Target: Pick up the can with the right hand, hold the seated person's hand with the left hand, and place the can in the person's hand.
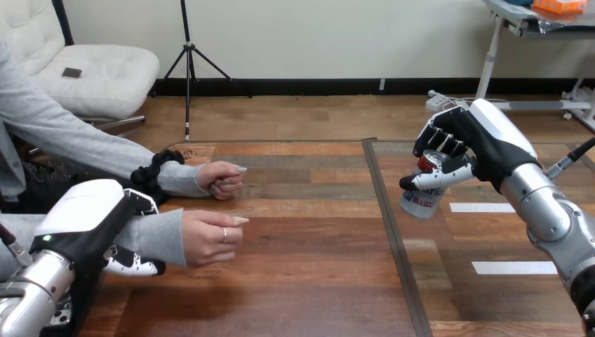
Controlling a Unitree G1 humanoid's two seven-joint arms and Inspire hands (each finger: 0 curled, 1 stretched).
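Your left robot hand (78, 228), black with white shells, curled its fingers round the person's grey-sleeved wrist (158, 235) on the wooden plank tabletop (309, 281). Beyond a dark seam (393, 232), your right robot hand (480, 151) clasped the small white red-topped metal can (423, 198), well apart from the person's nearer hand (210, 239).

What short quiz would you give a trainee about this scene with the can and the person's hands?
1. True or false: the can already lies in the person's nearer hand.
2. What does the left robot hand grip? A) the can B) the person's sleeved wrist C) nothing
3. Fill in: the fingers curled round the can belong to the ___ robot hand.
Key: 1. False. 2. B. 3. The right robot hand.
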